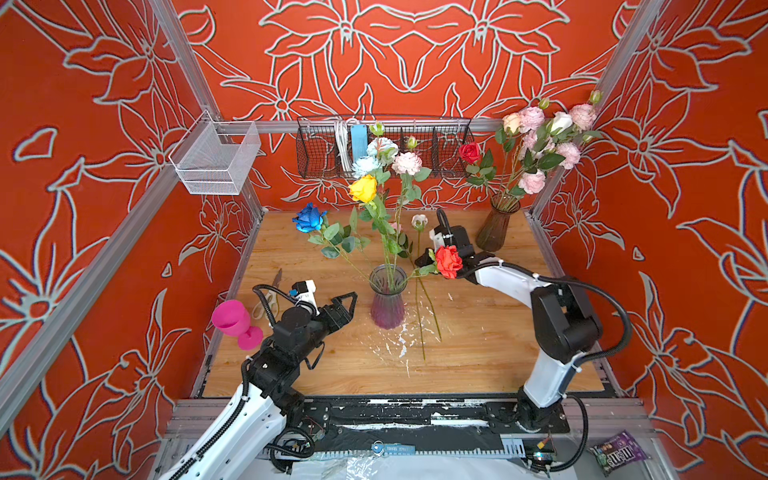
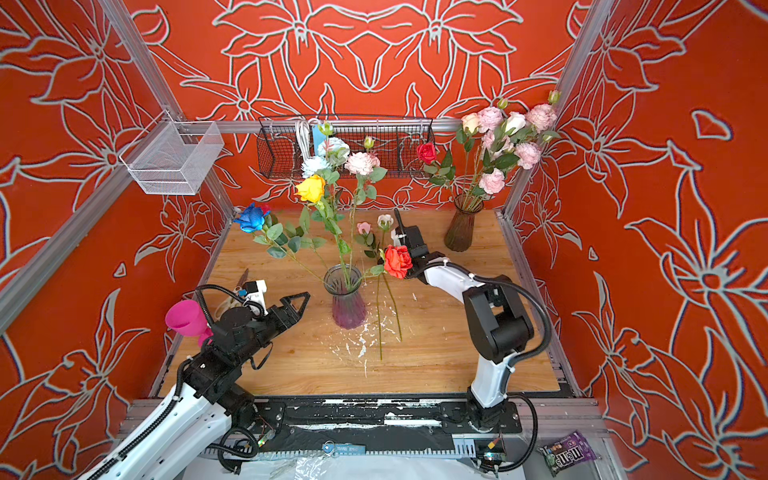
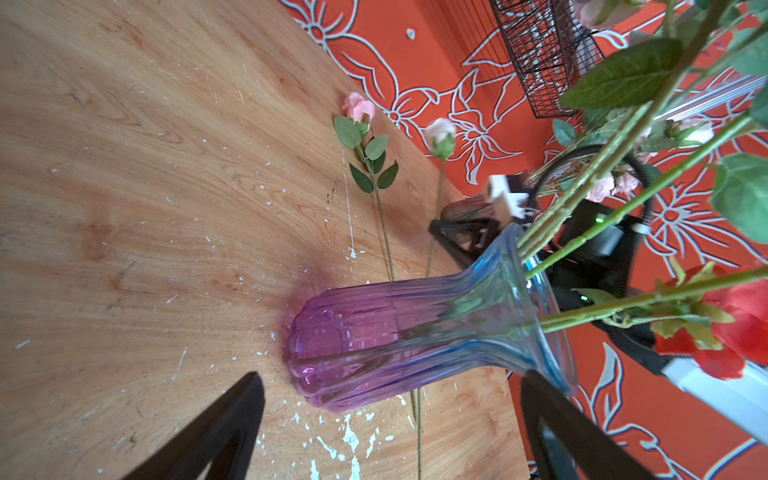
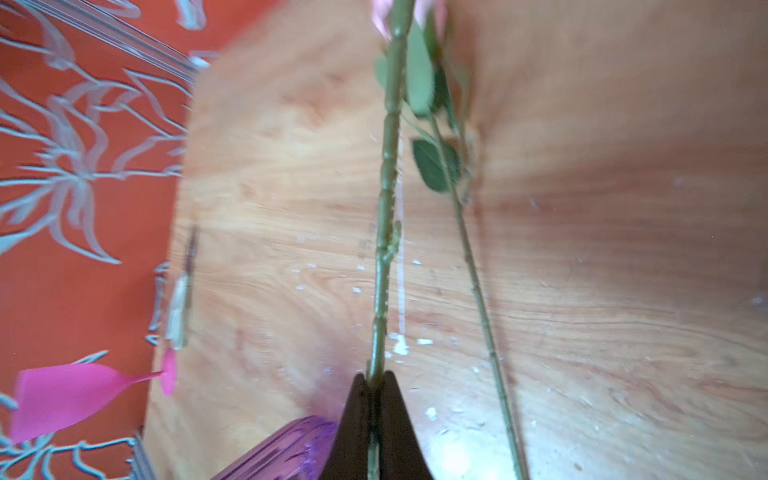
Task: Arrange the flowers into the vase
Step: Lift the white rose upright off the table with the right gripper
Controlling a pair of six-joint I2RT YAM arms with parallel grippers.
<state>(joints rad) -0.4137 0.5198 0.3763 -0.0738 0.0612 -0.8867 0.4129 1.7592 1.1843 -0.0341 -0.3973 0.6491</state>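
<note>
**A:** Where's the right end effector? I can barely spot it from above.

**B:** Yeah, the red-orange rose leans out of the purple vase toward 3 o'clock and covers most of it. The wrist view sorts it out: the fingers are pressed together, pinching the green stem of the white bud flower. The pink bud flower lies flat on the worktop just beside that stem.

**A:** And the left one?

**B:** The left end effector is spread wide with nothing in it. It's at 9 o'clock of the purple vase, near but not touching. The blue rose and yellow rose already stand in that vase. The brown vase sits in the back corner at 1 o'clock. The scissors and pink goblet crowd the 9 o'clock edge.
</note>
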